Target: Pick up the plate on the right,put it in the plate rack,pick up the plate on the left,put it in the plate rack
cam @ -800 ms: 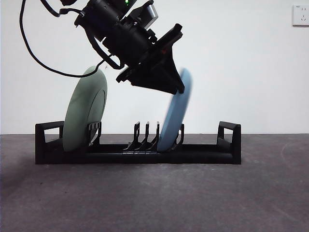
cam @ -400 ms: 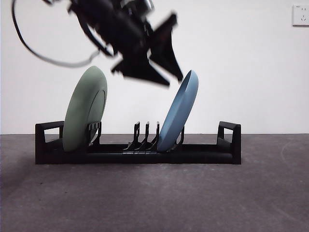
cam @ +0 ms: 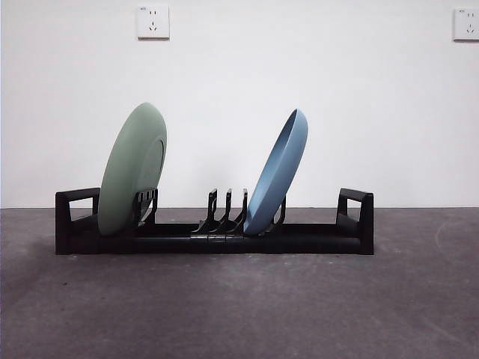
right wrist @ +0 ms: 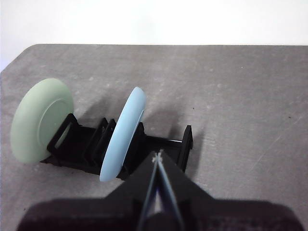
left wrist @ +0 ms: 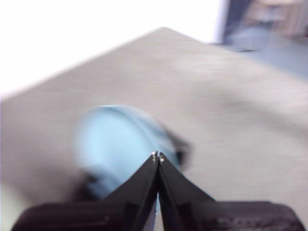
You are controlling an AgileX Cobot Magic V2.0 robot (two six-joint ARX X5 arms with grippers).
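Left tool [left wrist: 158, 157] withdrawn, jaws closed.

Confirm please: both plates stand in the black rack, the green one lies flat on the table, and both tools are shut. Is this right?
Not quite. The green plate does not lie flat; it stands tilted in the plate rack, as the front view shows. The blue plate stands there too, and the left tool and right tool are shut.

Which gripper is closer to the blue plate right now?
Left. The left gripper, jaws shut, is rising away from the blue plate. The right gripper, also shut, sits farther back, seeing the whole plate rack.
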